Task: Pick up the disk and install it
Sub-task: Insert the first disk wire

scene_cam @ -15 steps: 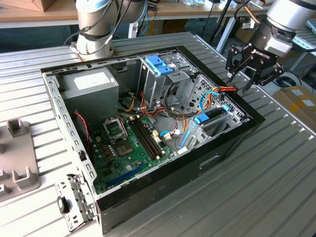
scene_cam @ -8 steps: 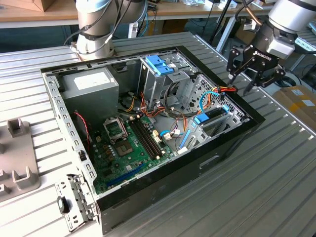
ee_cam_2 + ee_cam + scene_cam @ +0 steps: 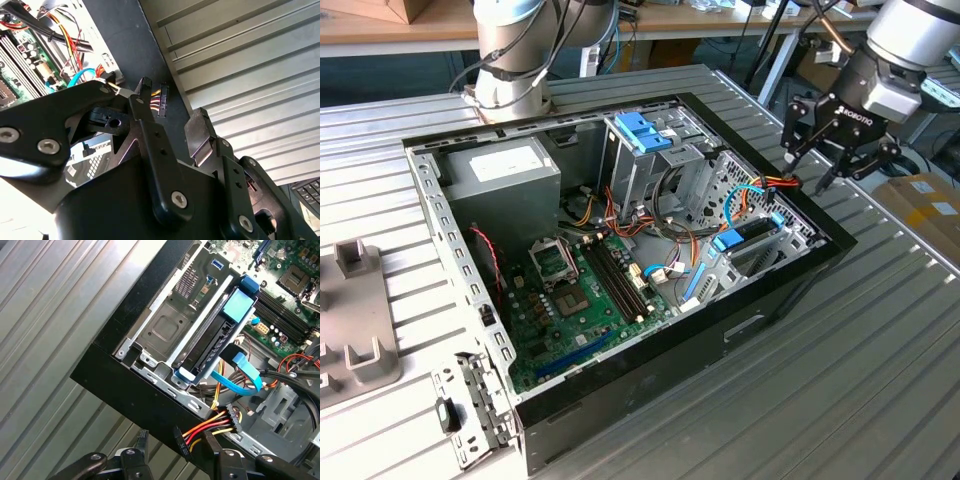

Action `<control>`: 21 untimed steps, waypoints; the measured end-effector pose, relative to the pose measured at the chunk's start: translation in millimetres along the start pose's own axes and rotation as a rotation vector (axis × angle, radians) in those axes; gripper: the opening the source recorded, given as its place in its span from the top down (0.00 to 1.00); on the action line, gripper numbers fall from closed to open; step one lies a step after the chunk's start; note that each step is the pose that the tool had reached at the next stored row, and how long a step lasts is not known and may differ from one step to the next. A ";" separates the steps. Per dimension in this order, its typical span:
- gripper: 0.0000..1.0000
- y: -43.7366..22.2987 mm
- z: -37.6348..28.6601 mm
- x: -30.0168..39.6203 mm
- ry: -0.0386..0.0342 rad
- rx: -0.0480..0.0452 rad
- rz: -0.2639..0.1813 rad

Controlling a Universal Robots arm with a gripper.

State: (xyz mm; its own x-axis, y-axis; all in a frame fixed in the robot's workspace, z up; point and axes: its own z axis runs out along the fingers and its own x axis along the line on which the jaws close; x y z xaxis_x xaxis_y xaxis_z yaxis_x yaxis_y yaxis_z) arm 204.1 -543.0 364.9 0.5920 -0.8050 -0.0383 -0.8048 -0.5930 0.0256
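Ribbed metal tabletop (image 3: 880, 350) carries an open computer case (image 3: 750, 320) with its motherboard (image 3: 585, 290) exposed. At the corner of the case toward the exterior view's right, the disk (image 3: 745, 236) sits on edge in its bay, blue carrier showing; the first wrist view shows it (image 3: 220, 337) slotted beside a grey metal plate. The gripper (image 3: 835, 165) hovers above that corner, near a red-yellow cable connector (image 3: 231, 421), fingers (image 3: 200, 135) spread and holding nothing.
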 end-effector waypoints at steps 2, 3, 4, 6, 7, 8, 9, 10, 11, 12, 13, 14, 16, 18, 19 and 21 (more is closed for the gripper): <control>0.46 0.2 0.0 0.2 0.0000 0.0000 0.000; 0.46 0.2 0.0 0.2 0.0000 0.0000 0.000; 0.46 0.2 0.0 0.2 0.0000 0.0000 0.000; 0.46 0.2 0.0 0.2 0.0000 0.0000 0.000; 0.46 0.2 0.0 0.2 -0.0001 0.0000 0.000; 0.46 0.2 0.0 0.2 0.0000 0.0000 0.000; 0.46 0.2 0.0 0.2 0.0000 0.0000 0.000; 0.46 0.2 0.0 0.2 0.0000 0.0000 0.000; 0.46 0.2 0.0 0.2 0.0000 0.0000 0.000; 0.46 0.2 0.0 0.2 0.0000 0.0000 0.000; 0.47 0.2 0.0 0.2 0.0000 0.0000 0.000; 0.54 0.2 0.0 0.3 0.0000 0.0000 0.000; 0.66 0.2 0.0 0.3 0.0000 0.0000 0.000; 0.78 0.2 0.0 0.3 0.0000 0.0000 0.000; 0.84 0.2 0.0 0.3 0.0000 0.0000 0.000; 0.84 0.3 0.0 0.3 0.0000 0.0000 0.000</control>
State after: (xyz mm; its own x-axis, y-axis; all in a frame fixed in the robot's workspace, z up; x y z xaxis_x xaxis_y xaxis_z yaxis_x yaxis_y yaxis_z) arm 204.1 -543.4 364.9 0.5920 -0.8051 -0.0383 -0.8048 -0.5930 0.0256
